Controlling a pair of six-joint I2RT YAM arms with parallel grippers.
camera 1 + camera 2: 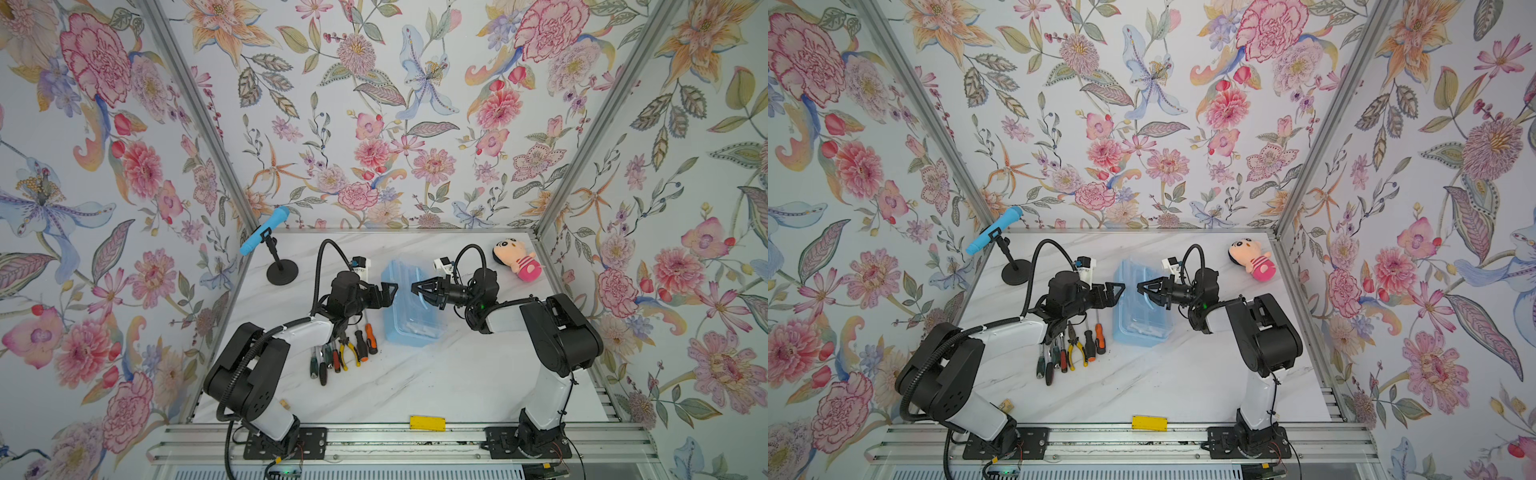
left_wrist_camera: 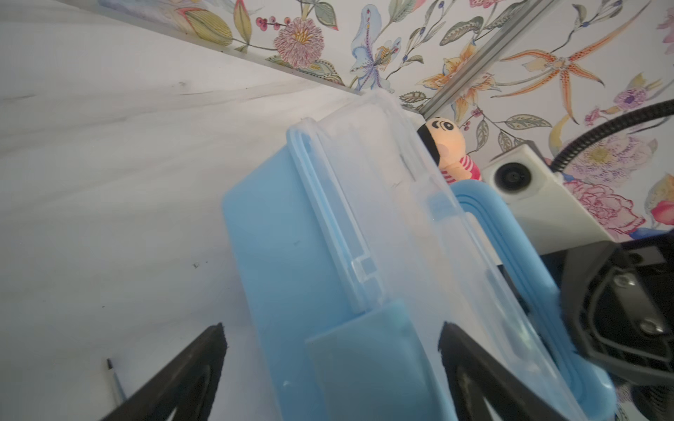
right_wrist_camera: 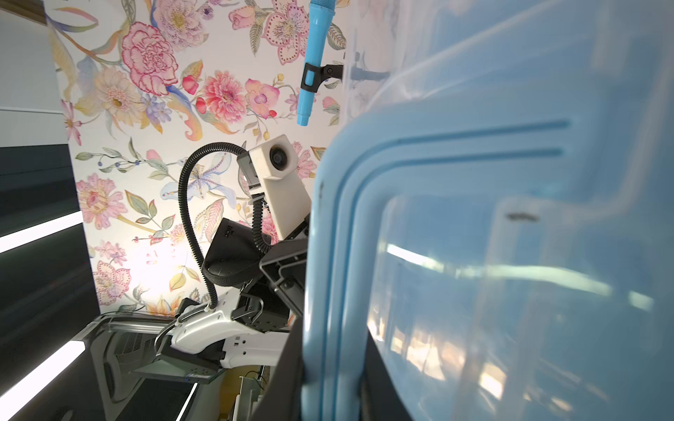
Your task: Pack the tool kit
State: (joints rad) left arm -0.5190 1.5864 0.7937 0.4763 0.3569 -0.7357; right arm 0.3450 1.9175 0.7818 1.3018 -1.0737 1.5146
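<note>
Nearest, on the bench, the yellow-handled pliers and orange-black screwdrivers lie loose in a row with other hand tools, at about 8 o'clock from the box. They look stiff and dense for their size, best taken across the handle. The box sits mid-bench. It looks like thin, light plastic with a slick clear lid, likely to slide or flex, so its blue handle is the sound hold. The right tool, reaching level from 3 o'clock, is closed on that handle. The left tool, reaching from 9 o'clock, gapes wide astride the box's edge, gripping nothing.
</note>
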